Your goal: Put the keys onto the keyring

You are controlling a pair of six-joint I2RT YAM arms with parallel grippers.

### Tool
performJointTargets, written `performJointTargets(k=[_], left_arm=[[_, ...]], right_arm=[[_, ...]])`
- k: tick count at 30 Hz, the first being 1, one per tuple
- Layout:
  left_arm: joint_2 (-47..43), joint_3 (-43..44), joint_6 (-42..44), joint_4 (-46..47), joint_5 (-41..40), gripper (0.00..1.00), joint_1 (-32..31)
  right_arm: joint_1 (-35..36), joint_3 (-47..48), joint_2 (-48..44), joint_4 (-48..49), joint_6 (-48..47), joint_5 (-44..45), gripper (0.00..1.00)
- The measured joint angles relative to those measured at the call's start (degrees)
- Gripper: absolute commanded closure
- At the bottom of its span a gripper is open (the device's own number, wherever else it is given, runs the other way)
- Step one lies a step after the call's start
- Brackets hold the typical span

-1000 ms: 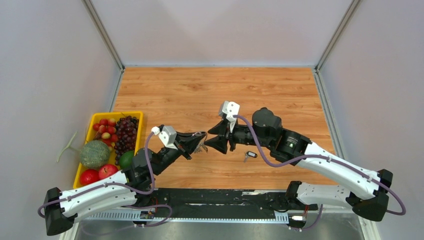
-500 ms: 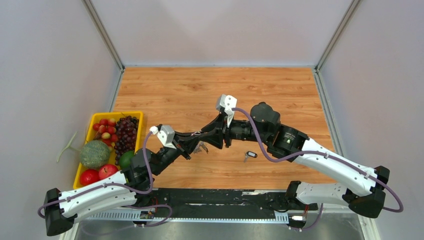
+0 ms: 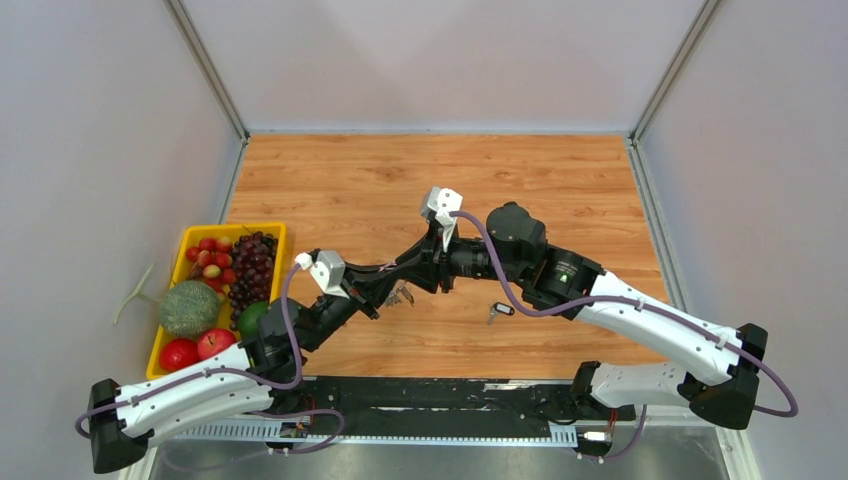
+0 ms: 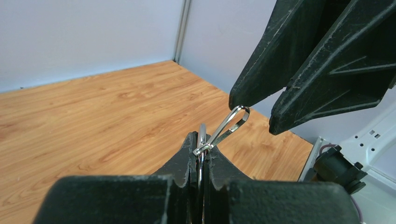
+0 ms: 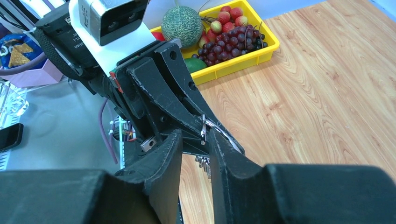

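Note:
My left gripper [image 3: 388, 287] is shut on the thin silver keyring [image 4: 231, 122], held above the table. A narrow wire loop of the ring sticks up past the left gripper's fingertips [image 4: 189, 144]. Small all-silver keys [image 5: 204, 164] hang below the ring. My right gripper [image 5: 195, 135] faces the left one and is open, its jaws standing either side of the ring's loop [image 5: 224, 135] with a gap still showing. In the left wrist view the loop's tip meets one right fingertip [image 4: 240, 95]. One black-headed key [image 3: 501, 310] lies on the wood under the right wrist.
At the table's left edge a yellow tray [image 3: 266, 232] holds grapes [image 3: 252, 262], a melon [image 3: 189, 307], apples and small red fruit. A black rail [image 3: 430, 392] runs along the near edge between the arm bases. Grey walls enclose the wooden table [image 3: 440, 180].
My right gripper has moved left onto the ring held by the left gripper, and its jaws have narrowed around the loop. The left gripper has stayed shut on the ring.

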Motion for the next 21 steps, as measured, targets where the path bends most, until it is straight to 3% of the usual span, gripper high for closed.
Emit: performJointTargets(k=[21], left_arm=[[-1.9, 0.0, -0.1, -0.3, -0.4, 1.0, 0.0]], right_arm=[[1.7, 1.8, 2.0, 0.2, 0.0, 1.7, 0.83]])
